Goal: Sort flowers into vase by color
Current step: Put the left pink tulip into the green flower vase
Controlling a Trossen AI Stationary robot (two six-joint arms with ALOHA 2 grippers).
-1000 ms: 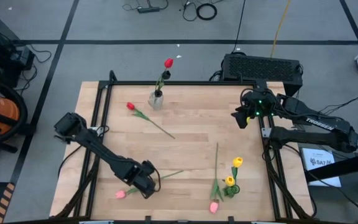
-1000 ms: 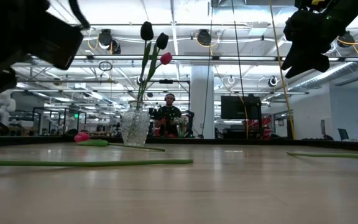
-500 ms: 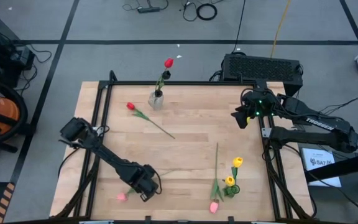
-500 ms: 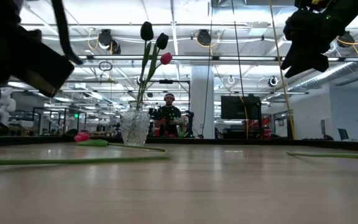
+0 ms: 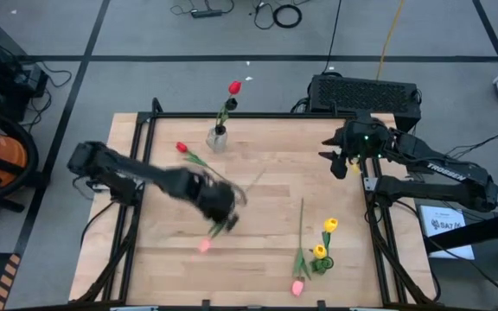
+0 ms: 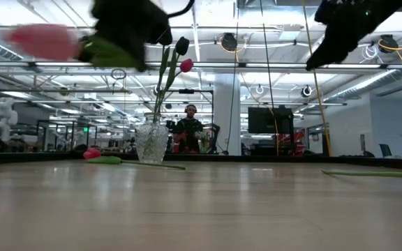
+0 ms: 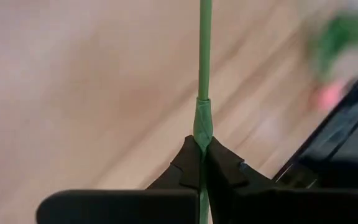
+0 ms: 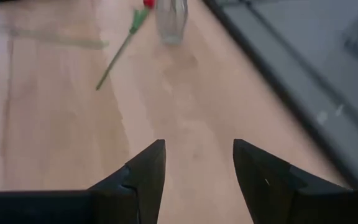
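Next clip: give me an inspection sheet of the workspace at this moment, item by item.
Surface: pale wooden table in a black frame.
Job's things: clear glass vase holding tulips; red tulip lying beside it; yellow tulips and a pink tulip on table near the front edge.
Clutter: nothing seen.
Grippers: left gripper shut on green stem of carried pink tulip, above mid-table; right gripper open, raised at the right edge.
Cables: black cables on floor.
Surroundings: person far behind the table.

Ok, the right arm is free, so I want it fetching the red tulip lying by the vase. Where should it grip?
Grip the red tulip on its thin stem just past the leaf, coming straight down with the jaws across it: it lies flat, and the head end sits close to the vase. The right gripper is open.
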